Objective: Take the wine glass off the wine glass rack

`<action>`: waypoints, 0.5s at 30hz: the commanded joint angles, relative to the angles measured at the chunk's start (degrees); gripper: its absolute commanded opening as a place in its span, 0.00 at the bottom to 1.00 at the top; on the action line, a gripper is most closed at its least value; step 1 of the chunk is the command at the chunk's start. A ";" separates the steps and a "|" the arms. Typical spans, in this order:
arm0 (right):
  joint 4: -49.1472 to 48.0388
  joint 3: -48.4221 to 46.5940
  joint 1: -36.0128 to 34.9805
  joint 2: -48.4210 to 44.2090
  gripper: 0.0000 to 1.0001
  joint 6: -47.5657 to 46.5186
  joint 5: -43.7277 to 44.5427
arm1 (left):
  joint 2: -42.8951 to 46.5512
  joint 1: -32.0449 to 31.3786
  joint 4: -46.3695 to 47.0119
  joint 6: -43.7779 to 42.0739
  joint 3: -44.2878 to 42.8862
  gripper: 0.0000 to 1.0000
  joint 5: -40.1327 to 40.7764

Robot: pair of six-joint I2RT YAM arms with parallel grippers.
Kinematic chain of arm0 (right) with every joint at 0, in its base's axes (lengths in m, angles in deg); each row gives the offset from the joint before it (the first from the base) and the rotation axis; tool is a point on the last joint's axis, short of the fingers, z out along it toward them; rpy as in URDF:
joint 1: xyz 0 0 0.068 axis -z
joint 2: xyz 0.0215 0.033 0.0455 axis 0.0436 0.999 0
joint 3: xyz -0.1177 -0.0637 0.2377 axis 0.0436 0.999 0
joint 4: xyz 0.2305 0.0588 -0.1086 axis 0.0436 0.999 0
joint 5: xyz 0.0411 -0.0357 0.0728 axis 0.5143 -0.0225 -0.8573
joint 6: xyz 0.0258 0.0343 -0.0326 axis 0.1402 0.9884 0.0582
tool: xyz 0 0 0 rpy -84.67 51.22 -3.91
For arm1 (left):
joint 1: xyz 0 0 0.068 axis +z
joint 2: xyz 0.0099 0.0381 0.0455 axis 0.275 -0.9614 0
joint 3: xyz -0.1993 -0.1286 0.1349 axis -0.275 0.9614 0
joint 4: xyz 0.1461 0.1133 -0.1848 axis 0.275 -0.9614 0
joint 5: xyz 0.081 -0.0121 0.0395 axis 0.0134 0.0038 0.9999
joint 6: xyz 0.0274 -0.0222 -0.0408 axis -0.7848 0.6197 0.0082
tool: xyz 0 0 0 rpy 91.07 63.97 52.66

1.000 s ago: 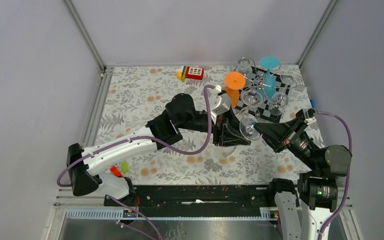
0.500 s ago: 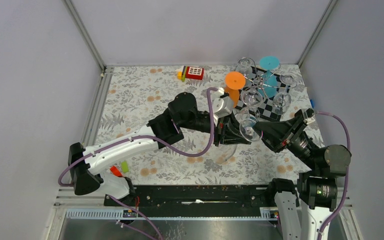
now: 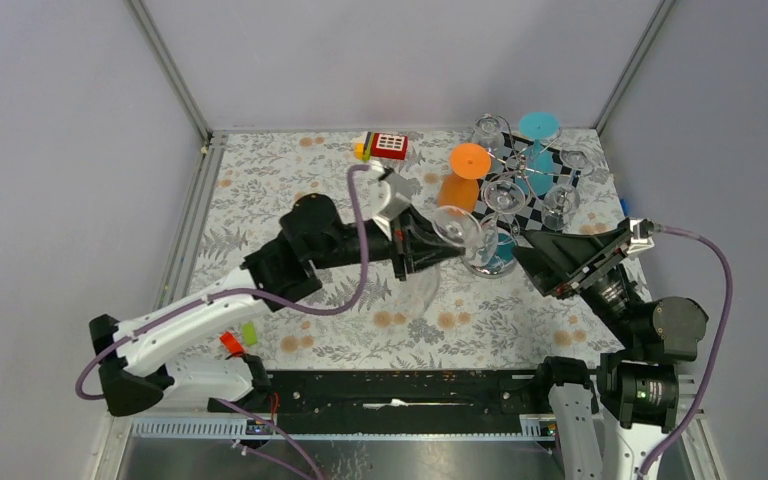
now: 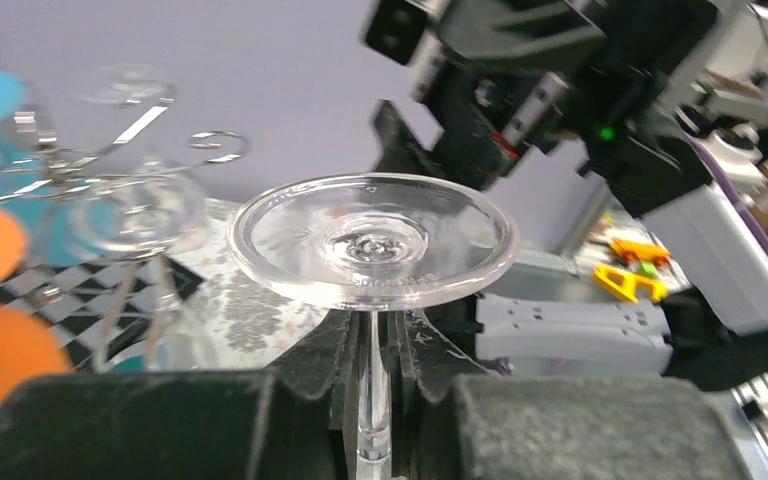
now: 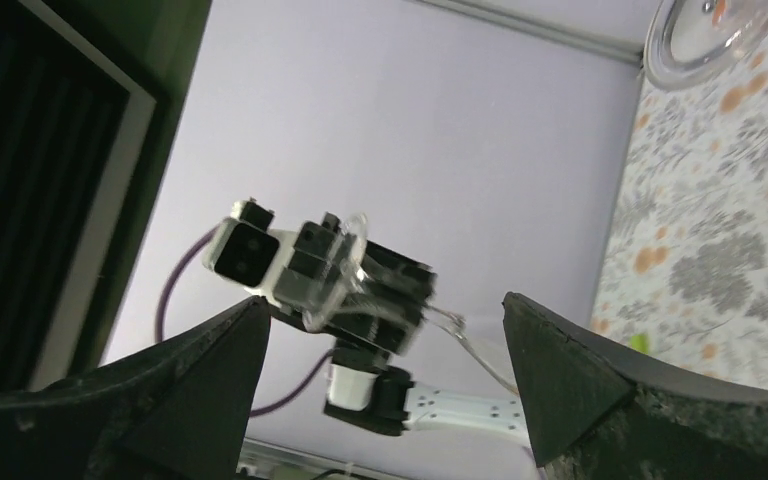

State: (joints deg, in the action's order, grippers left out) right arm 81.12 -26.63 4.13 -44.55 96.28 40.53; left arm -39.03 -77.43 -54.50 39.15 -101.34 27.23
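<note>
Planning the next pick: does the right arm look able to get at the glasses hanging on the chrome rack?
Probably yes: the right hand is open and empty, close beside the wine glass rack, and the left hand holds its wine glass off to the side.

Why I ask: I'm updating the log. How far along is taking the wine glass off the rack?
Done: a wine glass is clear of the wine glass rack. In hand: the left gripper pinches its stem; the right gripper is open and empty. Left: probably only setting it down.
</note>
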 commanded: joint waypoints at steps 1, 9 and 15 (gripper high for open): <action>3.18 -4.86 -0.21 1.42 0.92 -11.75 2.37 | 6.28 3.23 1.16 3.99 1.12 0.00 13.40; 2.61 -10.72 -0.34 10.73 0.89 -19.18 -1.41 | 10.81 9.29 -4.16 8.81 1.09 0.00 22.82; 1.04 -13.51 -10.92 17.24 0.87 -23.75 4.53 | 9.38 17.46 -7.64 15.54 -2.61 0.00 20.45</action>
State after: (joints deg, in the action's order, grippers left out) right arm 84.59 -36.94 1.07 -30.97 78.49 41.20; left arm -29.02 -65.13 -61.45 48.63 -99.90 47.14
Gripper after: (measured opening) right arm 0.876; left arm 0.110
